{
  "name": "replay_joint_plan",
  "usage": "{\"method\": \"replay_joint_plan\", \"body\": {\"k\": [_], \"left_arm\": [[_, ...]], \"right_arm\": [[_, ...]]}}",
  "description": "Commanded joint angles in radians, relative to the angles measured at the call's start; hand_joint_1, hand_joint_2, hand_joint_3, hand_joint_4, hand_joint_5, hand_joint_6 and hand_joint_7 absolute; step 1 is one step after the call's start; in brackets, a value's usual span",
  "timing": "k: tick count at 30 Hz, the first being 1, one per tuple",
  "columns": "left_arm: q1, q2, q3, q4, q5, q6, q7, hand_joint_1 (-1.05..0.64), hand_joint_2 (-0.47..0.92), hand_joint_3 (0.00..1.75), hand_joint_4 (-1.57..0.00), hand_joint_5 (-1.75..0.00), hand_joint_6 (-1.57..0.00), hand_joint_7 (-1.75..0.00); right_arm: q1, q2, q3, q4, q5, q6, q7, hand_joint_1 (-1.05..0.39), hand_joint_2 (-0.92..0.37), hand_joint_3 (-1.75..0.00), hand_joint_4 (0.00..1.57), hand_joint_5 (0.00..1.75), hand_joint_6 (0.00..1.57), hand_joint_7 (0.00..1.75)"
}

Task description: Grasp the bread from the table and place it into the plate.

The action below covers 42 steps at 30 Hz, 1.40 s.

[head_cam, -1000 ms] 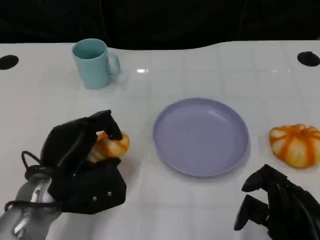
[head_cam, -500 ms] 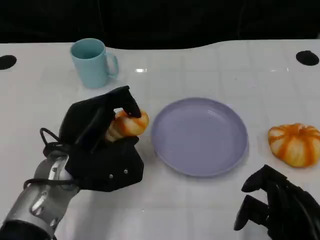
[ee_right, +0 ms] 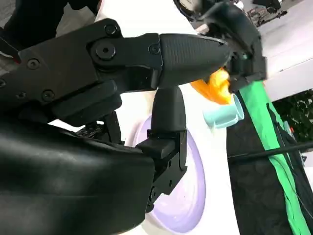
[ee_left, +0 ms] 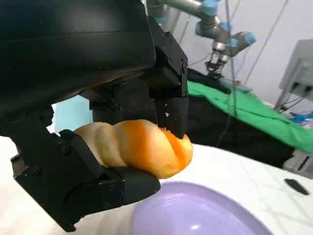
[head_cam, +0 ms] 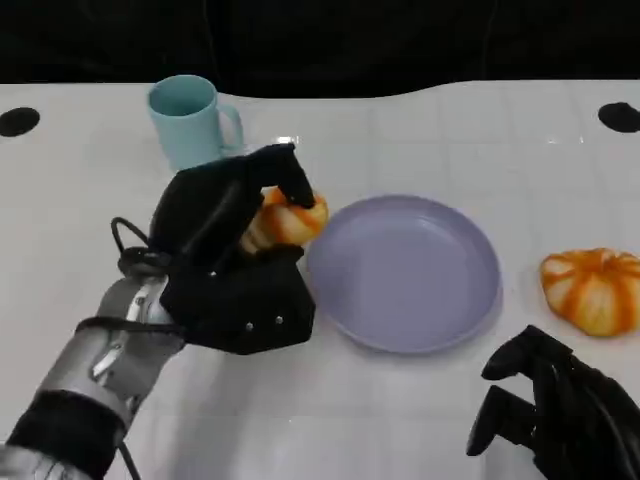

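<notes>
Black fingers [head_cam: 285, 178] of the left hand [head_cam: 235, 265] are squeezing the bread [head_cam: 283, 222], a twisted golden-orange roll, holding it up just beside the purple plate's [head_cam: 405, 272] rim. The right hand [head_cam: 555, 415] is hanging still above the table with fingers slightly apart, holding nothing. A blue mug [head_cam: 190, 121] is standing behind.

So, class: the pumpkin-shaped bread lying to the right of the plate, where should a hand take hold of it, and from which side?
Grip the second bread across its rounded sides, coming from above. It is squat and domed, lying flat on the table, with nothing crowding it. The right hand, holding nothing, is nearest.
</notes>
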Motion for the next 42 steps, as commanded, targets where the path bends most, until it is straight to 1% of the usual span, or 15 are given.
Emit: {"method": "replay_joint_plan", "body": {"k": [1,6,14,19,26,29,34,37,42], "left_arm": [[-0.054,-0.013,-0.014,0.048,0.007,-0.036,0.024,-0.10,0.40,1.29,-0.91,-1.75,-0.72,-1.75],[-0.091,-0.026,-0.027,0.091,0.002,-0.059,0.013,-0.09,0.39,1.31,-0.91,-1.75,-0.72,-1.75],[-0.148,-0.061,-0.061,0.175,0.002,-0.104,0.010,-0.12,0.37,1.37,-0.96,-1.75,-0.73,-1.75],[-0.170,-0.101,-0.088,0.214,0.018,-0.111,0.026,-0.14,0.38,1.39,-0.95,-1.75,-0.72,-1.75],[-0.210,-0.151,-0.123,0.248,0.048,-0.080,0.015,-0.15,0.40,1.34,-0.92,-1.75,-0.69,-1.75],[-0.217,-0.155,-0.126,0.258,0.048,-0.079,0.017,-0.15,0.41,1.32,-0.92,-1.75,-0.69,-1.75],[-0.266,-0.187,-0.151,0.352,0.054,-0.079,0.016,-0.17,0.44,1.25,-0.92,-1.75,-0.69,-1.75],[-0.275,-0.189,-0.155,0.370,0.051,-0.085,0.021,-0.17,0.44,1.24,-0.92,-1.75,-0.70,-1.75],[-0.304,-0.202,-0.179,0.462,0.056,-0.143,0.008,-0.17,0.48,1.24,-0.92,-1.75,-0.69,-1.75]], "right_arm": [[0.005,-0.004,-0.003,0.002,-0.001,-0.016,0.004,-0.51,-0.92,-0.46,0.60,1.75,0.40,1.66],[0.005,-0.001,0.003,0.007,-0.007,-0.023,0.002,-0.52,-0.92,-0.46,0.60,1.75,0.40,1.66],[0.002,-0.007,0.005,0.016,-0.009,-0.032,0.008,-0.55,-0.92,-0.48,0.60,1.75,0.39,1.68],[0.019,-0.006,-0.002,0.003,0.000,-0.031,0.010,-0.53,-0.92,-0.47,0.60,1.75,0.38,1.68],[0.039,-0.010,-0.001,-0.015,0.000,-0.031,0.010,-0.52,-0.92,-0.47,0.59,1.75,0.38,1.68],[0.041,-0.010,0.000,-0.017,-0.001,-0.030,0.010,-0.52,-0.92,-0.47,0.59,1.75,0.38,1.69],[0.049,-0.007,0.007,-0.029,-0.004,-0.028,0.005,-0.52,-0.92,-0.47,0.60,1.75,0.37,1.69],[0.050,-0.007,0.007,-0.031,-0.004,-0.027,0.004,-0.52,-0.92,-0.47,0.60,1.75,0.37,1.69],[0.057,-0.004,0.011,-0.041,-0.003,-0.026,0.001,-0.52,-0.92,-0.47,0.59,1.75,0.37,1.69]]}}
